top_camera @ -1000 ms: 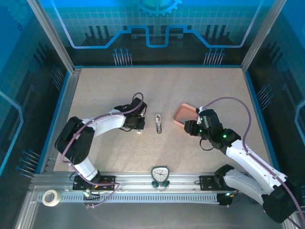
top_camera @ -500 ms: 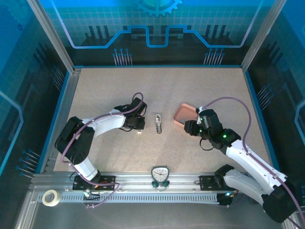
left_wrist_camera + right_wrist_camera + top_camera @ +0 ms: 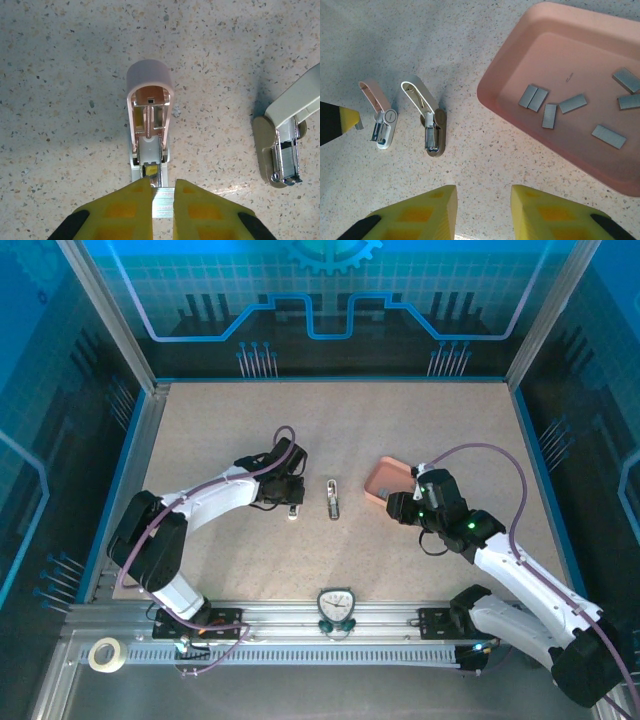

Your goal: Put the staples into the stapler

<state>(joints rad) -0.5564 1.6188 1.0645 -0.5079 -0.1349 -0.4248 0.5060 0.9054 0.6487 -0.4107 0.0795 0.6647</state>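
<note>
Your left pincer (image 3: pixel 162 187) now sits slightly farther back from the stapler (image 3: pixel 149 125), which lies open on the bench. It is clamped on a strip of staples (image 3: pixel 163 205) just short of the channel, so loading isn't done. Your right pincer (image 3: pixel 482 210) hangs open beside the tray (image 3: pixel 512 50).

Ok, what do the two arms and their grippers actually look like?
The left arm and right arm have white links and black joints, each trailed by a looping purple cable. Small green lights glow on the right one. The left gripper and right gripper have blocky yellow fingers with black patches.
</note>
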